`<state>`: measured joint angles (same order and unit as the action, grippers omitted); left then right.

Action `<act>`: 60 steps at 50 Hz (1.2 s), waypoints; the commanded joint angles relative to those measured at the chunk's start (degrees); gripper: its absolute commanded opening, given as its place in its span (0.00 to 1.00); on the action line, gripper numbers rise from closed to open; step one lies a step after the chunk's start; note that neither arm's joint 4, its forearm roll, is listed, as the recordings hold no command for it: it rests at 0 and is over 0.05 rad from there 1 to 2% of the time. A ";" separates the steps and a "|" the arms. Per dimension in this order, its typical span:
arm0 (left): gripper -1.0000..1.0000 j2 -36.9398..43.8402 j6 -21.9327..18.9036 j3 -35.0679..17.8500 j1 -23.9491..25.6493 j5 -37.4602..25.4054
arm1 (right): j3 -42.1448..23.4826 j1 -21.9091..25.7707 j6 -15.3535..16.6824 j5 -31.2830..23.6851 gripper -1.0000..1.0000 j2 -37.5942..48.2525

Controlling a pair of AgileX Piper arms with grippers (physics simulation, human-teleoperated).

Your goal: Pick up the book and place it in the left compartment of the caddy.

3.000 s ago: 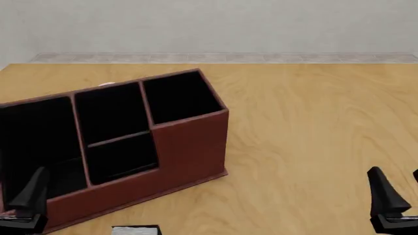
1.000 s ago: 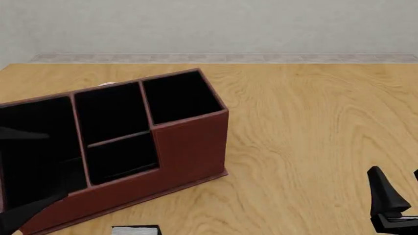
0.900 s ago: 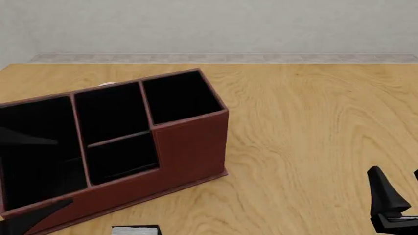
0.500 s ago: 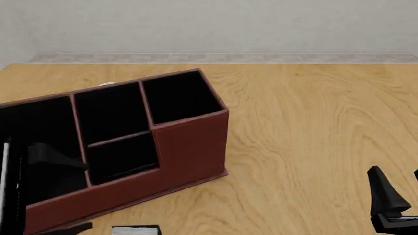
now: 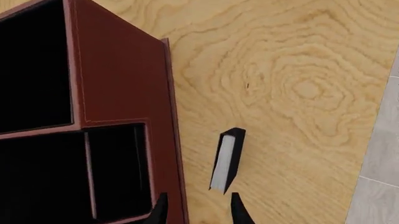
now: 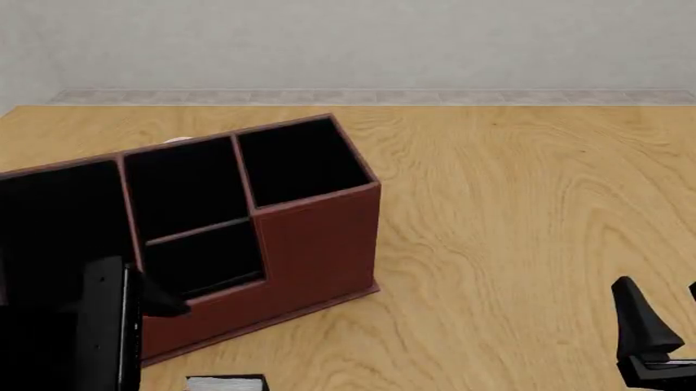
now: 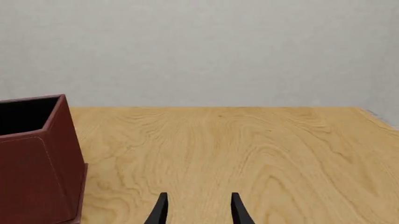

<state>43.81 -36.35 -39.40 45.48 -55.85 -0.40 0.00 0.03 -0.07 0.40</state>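
The book, thin and black with a white page edge, lies on the wooden table just off the caddy's front wall. In the front view only its top shows at the bottom edge. My left gripper is open and empty, above the gap between the book and the caddy. The left arm hides the front part of the left compartment. My right gripper is open and empty, low at the front right, far from the caddy.
The wooden table stretches right of the caddy to a grey wall at the back. The table's near edge and grey floor show in the left wrist view beside the book.
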 commanded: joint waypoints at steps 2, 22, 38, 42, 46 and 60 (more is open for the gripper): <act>1.00 2.46 0.11 3.55 -0.14 3.47 | 0.08 0.01 -0.01 0.02 1.00 -0.06; 1.00 8.75 1.70 7.60 1.43 10.68 | 0.08 -0.01 -0.01 0.02 1.00 -0.07; 1.00 13.39 5.08 9.56 4.51 15.37 | 0.08 0.01 0.00 0.02 1.00 -0.06; 1.00 14.32 6.31 9.73 5.26 16.23 | 0.08 0.00 0.00 0.02 1.00 -0.07; 1.00 14.73 6.53 10.68 5.21 17.09 | 0.08 0.00 0.00 0.02 1.00 -0.07; 1.00 16.73 8.05 11.89 6.14 19.31 | 0.08 0.01 0.00 0.02 1.00 -0.06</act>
<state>58.90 -29.61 -28.61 50.83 -38.39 -0.39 0.00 0.02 -0.07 0.40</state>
